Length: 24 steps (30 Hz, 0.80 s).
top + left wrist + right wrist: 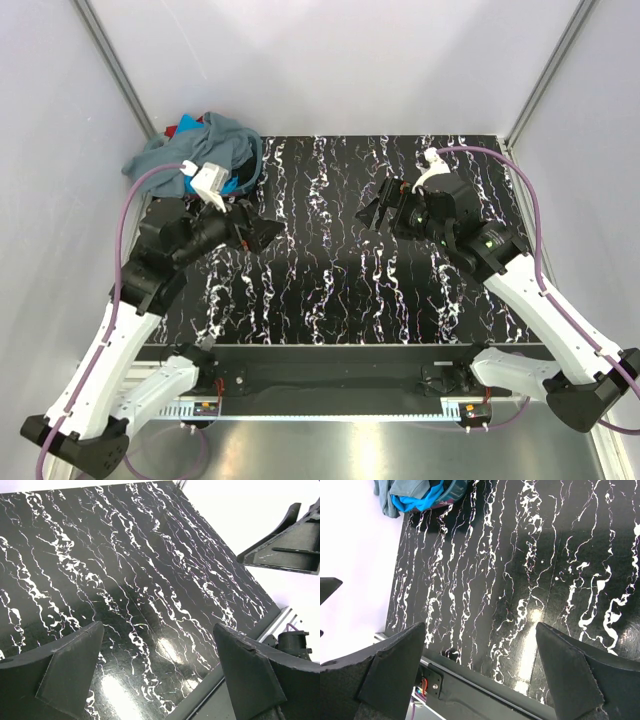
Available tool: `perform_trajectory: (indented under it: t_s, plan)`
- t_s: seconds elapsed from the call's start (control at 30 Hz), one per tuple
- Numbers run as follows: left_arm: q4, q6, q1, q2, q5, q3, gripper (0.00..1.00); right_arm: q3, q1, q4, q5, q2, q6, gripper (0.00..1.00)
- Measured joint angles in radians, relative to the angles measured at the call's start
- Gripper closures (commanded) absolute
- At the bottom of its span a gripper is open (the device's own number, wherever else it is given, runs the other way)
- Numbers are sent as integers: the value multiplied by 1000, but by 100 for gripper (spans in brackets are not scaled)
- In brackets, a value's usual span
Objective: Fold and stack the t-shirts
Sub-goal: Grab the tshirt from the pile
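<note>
1. T-shirts are lying in a crumpled heap at the far left corner of the desk, spilling past its left edge. None is lying flat or folded, so the task is only beginning.
2. A slate blue-grey tee is draping over the top of the heap, and a turquoise tee is peeking out beneath it.
3. The left hand is hovering just beside the heap, left of the desk's middle. Its fingers are spread wide, gripping nothing and pointing towards the middle of the desk.
4. The right hand is hanging above the far middle of the desk, well apart from the heap, likewise gaping and carrying nothing.
5. The fabric is looking soft, light and limp. It is likely going to sag and drag its neighbours along, since the tees are tangling together.
6. Pinching the top tee at the collar or a shoulder seam, where the cloth is doubled, is looking like the surest hold. Lifting slowly should be letting it shed the others.
</note>
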Motion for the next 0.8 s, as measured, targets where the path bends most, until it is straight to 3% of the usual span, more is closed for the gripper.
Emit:
perform_trajectory:
  t_s: [0.2,0.37,0.47,0.7,0.8]
  plan:
    - [-2,-23,-1,59,-101,3,1,0,0,0,10,0,0,0]
    - [-18,-34,10,263,-315,109,2,0,0,7,20,2,-1,0]
    - [-41,-33,62,445,-415,251,6,0,0,10,20,2,-11,0]
    - [-29,-2,225,954,-637,740,27,-31,0,49,26,-9,-45,0]
    - [-34,20,278,1139,-705,907,27,-44,0,56,26,-23,-66,0]
